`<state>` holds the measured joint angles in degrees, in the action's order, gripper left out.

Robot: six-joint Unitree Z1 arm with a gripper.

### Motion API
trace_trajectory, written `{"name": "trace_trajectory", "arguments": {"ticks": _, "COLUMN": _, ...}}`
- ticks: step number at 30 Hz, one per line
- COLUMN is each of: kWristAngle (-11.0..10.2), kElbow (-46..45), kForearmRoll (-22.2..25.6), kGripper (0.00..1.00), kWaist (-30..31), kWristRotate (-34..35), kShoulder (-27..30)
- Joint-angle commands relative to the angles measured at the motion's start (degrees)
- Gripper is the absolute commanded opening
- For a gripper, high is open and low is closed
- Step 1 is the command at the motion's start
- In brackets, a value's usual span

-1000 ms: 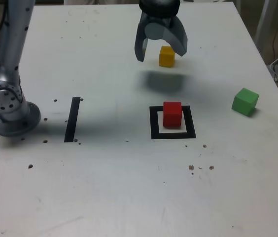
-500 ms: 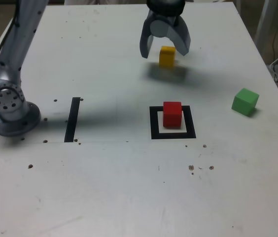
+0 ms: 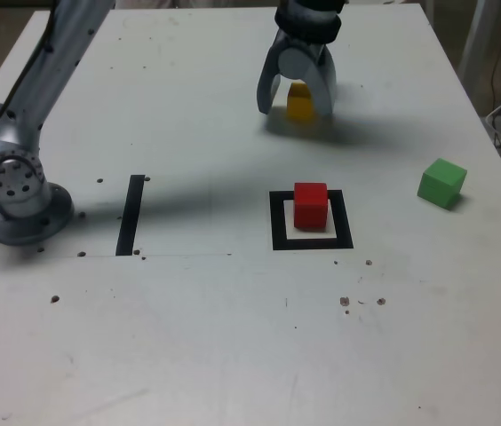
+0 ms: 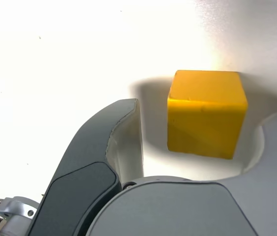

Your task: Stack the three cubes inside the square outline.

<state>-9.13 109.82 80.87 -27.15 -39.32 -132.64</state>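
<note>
At the far side of the table the yellow cube (image 3: 300,105) rests on the surface, and my gripper (image 3: 297,110) has come down around it with one finger on each side. In the wrist view the yellow cube (image 4: 205,115) sits between the jaws, with a clear gap to the dark finger (image 4: 114,142), so the gripper is open. The red cube (image 3: 310,204) stands inside the square outline (image 3: 313,241) near the table's middle. The green cube (image 3: 441,183) lies alone toward the exterior view's right.
A straight black strip (image 3: 131,213) is marked on the table to the outline's left in the exterior view. The arm's base (image 3: 15,195) stands at the left edge. Small dark specks dot the white tabletop.
The gripper has descended from above the yellow cube to table level around it, and its jaws have narrowed toward the cube. The cubes have not moved.
</note>
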Motion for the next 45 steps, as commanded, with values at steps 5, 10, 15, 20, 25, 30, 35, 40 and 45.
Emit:
{"name": "trace_trajectory", "arguments": {"ticks": 5, "kWristAngle": -0.07, "kElbow": 0.8, "kForearmRoll": 0.33, "kGripper": 0.4, "kWaist": 0.34, "kWristRotate": 0.21, "kShoulder": -0.28}}
{"name": "trace_trajectory", "arguments": {"ticks": 10, "kWristAngle": 0.07, "kElbow": 0.96, "kForearmRoll": 0.33, "kGripper": 0.33, "kWaist": 1.02, "kWristRotate": 0.21, "kShoulder": -0.17}}
{"name": "trace_trajectory", "arguments": {"ticks": 15, "kWristAngle": 0.06, "kElbow": 0.65, "kForearmRoll": 0.27, "kGripper": 0.32, "kWaist": 1.43, "kWristRotate": 0.26, "kShoulder": -0.16}}
{"name": "trace_trajectory", "arguments": {"ticks": 20, "kWristAngle": -0.01, "kElbow": 0.57, "kForearmRoll": 0.26, "kGripper": 0.32, "kWaist": 1.72, "kWristRotate": 0.48, "kShoulder": -0.15}}
{"name": "trace_trajectory", "arguments": {"ticks": 25, "kWristAngle": -0.17, "kElbow": 0.29, "kForearmRoll": 0.24, "kGripper": 0.31, "kWaist": 2.01, "kWristRotate": 0.92, "kShoulder": 0.51}}
{"name": "trace_trajectory", "arguments": {"ticks": 30, "kWristAngle": -0.68, "kElbow": -1.23, "kForearmRoll": 0.15, "kGripper": 0.31, "kWaist": 3.33, "kWristRotate": 2.69, "kShoulder": 3.03}}
{"name": "trace_trajectory", "arguments": {"ticks": 35, "kWristAngle": -0.39, "kElbow": -4.2, "kForearmRoll": 0.32, "kGripper": 0.31, "kWaist": 5.86, "kWristRotate": 5.81, "kShoulder": 7.66}}
{"name": "trace_trajectory", "arguments": {"ticks": 40, "kWristAngle": 1.73, "kElbow": -8.67, "kForearmRoll": 0.46, "kGripper": 0.31, "kWaist": 9.9, "kWristRotate": 11.05, "kShoulder": 13.67}}
{"name": "trace_trajectory", "arguments": {"ticks": 45, "kWristAngle": 4.38, "kElbow": -12.37, "kForearmRoll": 0.49, "kGripper": 0.31, "kWaist": 16.64, "kWristRotate": 19.46, "kShoulder": 19.43}}
